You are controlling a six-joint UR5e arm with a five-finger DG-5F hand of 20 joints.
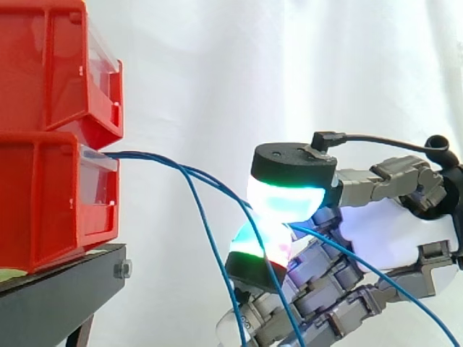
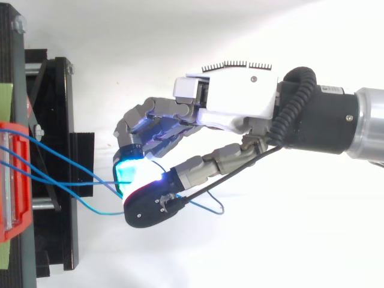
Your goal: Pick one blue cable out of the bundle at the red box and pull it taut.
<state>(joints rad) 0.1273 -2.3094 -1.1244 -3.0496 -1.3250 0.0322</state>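
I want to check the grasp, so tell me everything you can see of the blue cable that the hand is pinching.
The blue cable is thin and smooth, plastic-coated by its look. It leaves the clear front of the lower red bin together with the other blue cables, runs right and slightly down, and passes between two glowing fingertip pads of the hand, which pinch it. Beyond the pads it slopes down towards the right edge. Between bin and hand it bows gently rather than running straight.

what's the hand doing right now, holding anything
Hand: closed, pinching one blue cable between thumb and finger.
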